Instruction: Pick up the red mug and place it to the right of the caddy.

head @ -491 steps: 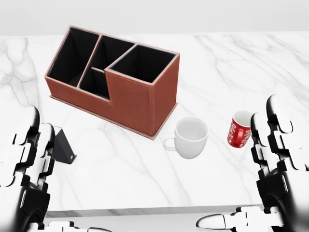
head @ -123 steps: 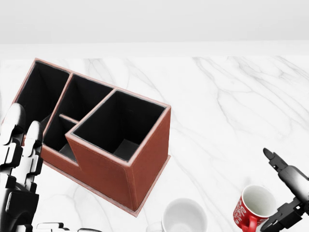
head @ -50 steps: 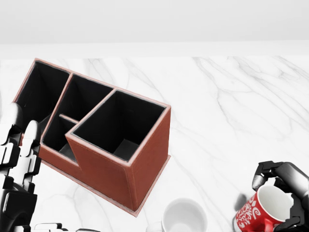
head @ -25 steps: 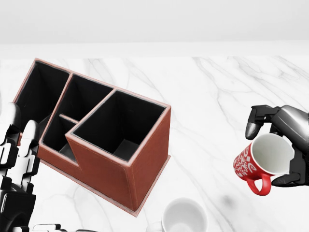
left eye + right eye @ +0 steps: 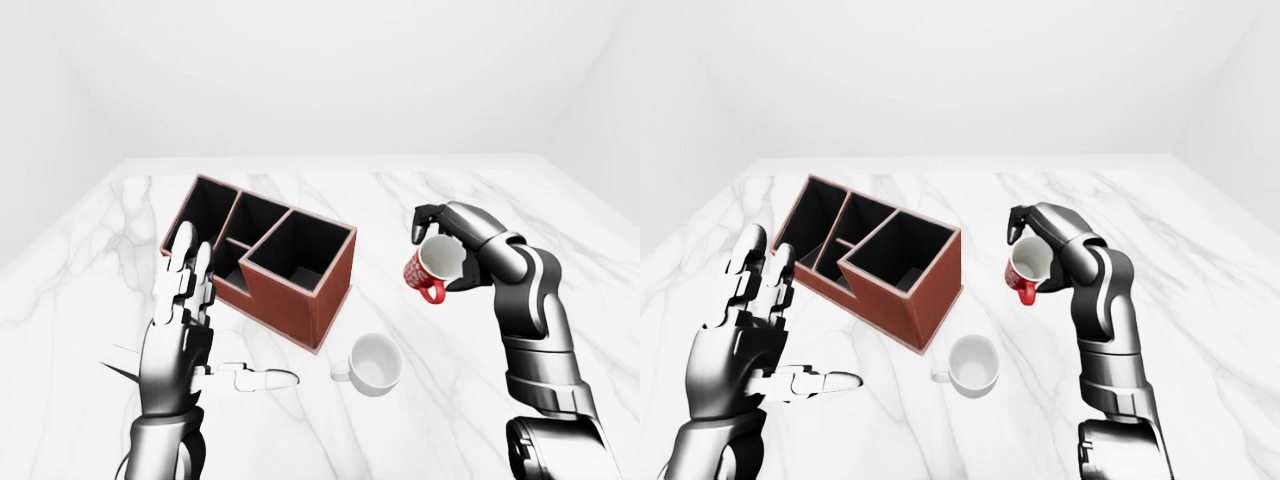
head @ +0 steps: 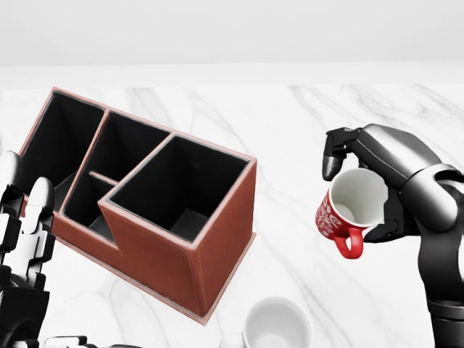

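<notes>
The right hand (image 6: pixel 377 190) has its fingers closed round the red mug (image 6: pixel 350 206), holding it in the air above the marble surface (image 6: pixel 304 123), tipped so its mouth faces the camera and its handle hangs down. In the head view the mug is to the right of the caddy (image 6: pixel 145 199), apart from it, with bare marble between them. A white mug (image 5: pixel 374 363) stands below that gap. The left hand (image 5: pixel 185 330) is raised by the caddy's left side, fingers spread, holding nothing.
</notes>
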Tool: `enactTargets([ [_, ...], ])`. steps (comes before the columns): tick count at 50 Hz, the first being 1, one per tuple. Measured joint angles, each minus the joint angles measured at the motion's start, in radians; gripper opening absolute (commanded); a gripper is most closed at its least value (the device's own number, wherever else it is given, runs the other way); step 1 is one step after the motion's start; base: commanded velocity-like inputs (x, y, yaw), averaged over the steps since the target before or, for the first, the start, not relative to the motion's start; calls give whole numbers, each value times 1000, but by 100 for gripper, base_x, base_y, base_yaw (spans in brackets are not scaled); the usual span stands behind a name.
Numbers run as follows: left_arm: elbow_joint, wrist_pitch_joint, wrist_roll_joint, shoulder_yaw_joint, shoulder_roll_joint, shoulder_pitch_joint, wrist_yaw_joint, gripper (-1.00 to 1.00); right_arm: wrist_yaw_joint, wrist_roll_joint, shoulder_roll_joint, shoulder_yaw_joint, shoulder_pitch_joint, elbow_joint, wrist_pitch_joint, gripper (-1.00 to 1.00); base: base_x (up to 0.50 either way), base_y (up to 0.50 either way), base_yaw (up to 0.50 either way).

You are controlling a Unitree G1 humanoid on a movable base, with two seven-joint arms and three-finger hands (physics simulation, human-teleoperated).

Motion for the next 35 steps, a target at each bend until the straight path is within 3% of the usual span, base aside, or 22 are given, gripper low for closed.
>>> enactTargets([
  [21, -6, 0, -7, 9, -4, 1, -6, 100, -62, -35, 102, 94, -62, 231, 0, -100, 0, 0, 0],
  [35, -5, 0, -8, 12, -6, 0, -10, 100, -118, -19, 133, 120, -88, 335, 0, -100, 0, 0, 0],
])
